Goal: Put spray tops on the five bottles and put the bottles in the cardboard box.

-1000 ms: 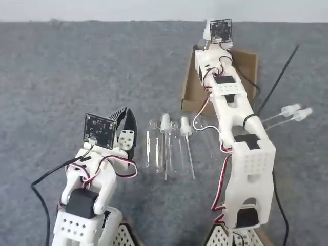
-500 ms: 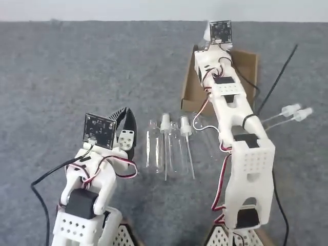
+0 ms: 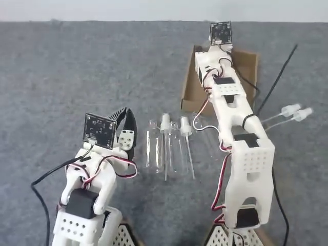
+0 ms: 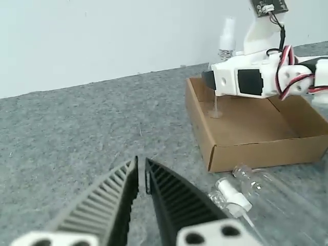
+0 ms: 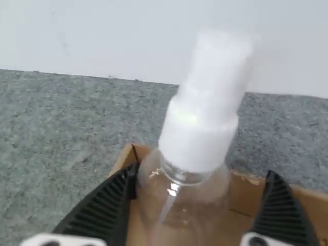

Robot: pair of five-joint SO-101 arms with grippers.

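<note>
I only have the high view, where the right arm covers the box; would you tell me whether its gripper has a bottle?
Observer: Yes. The right wrist view shows a bottle with a spray top between the right gripper fingers.
Operator: Thank you. Is it clamped?
Observer: It looks loose: cardboard shows between the bottle and one finger.
Operator: And is it down inside the box?
Observer: The left wrist view shows it upright, with its base apparently on the floor of the box.
</note>
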